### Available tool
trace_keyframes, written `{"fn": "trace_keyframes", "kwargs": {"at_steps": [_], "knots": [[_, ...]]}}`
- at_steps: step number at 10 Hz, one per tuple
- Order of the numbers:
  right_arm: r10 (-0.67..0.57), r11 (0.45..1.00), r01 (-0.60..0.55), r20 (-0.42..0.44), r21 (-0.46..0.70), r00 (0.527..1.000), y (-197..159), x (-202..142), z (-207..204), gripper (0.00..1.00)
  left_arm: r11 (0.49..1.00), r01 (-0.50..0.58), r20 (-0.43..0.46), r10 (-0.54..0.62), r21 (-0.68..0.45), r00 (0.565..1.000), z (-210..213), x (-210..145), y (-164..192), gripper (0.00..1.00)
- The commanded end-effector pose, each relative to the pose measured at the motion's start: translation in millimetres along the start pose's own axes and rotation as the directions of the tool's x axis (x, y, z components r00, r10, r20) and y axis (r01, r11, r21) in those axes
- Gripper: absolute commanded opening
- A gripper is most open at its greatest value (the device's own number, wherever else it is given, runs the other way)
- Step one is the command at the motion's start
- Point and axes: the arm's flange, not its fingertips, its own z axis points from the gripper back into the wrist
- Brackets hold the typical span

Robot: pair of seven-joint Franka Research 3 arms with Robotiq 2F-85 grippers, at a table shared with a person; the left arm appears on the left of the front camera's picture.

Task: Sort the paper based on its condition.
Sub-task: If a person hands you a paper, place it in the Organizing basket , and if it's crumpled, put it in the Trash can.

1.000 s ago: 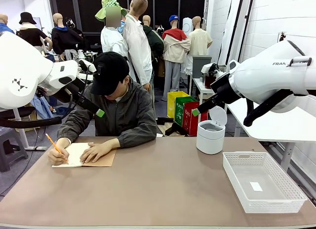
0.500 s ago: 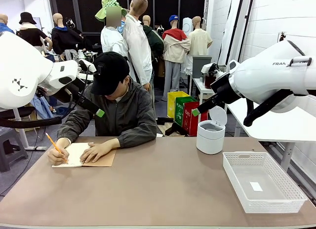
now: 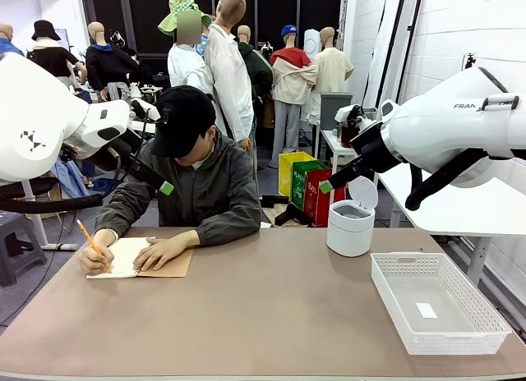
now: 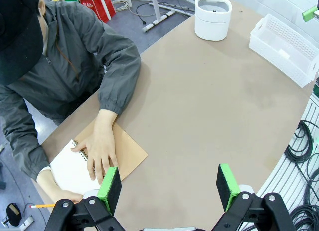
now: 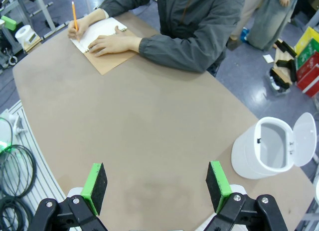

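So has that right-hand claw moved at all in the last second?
No. The right gripper sits at the same spot, above the left edge of the white bin in the front view.

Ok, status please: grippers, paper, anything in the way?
Left gripper open, right gripper open, both above table. Paper in notebook. Person's hands on it, writing.
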Motion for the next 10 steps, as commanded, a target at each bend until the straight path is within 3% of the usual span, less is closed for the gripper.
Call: {"fn": "trace_keyframes", "kwargs": {"at_steps": [1, 10], "knots": [[-0.001, 1.000, 0.001, 0.002, 0.006, 1.000, 0.3, 0.0, -0.5, 1.00, 1.000, -0.001, -0.004, 0.001, -0.005, 1.000, 1.6, 1.3, 1.3, 1.00], [-0.001, 1.000, 0.001, 0.002, 0.006, 1.000, 0.3, 0.0, -0.5, 1.00, 1.000, -0.001, -0.004, 0.001, -0.005, 1.000, 1.6, 1.3, 1.3, 1.00]]}}
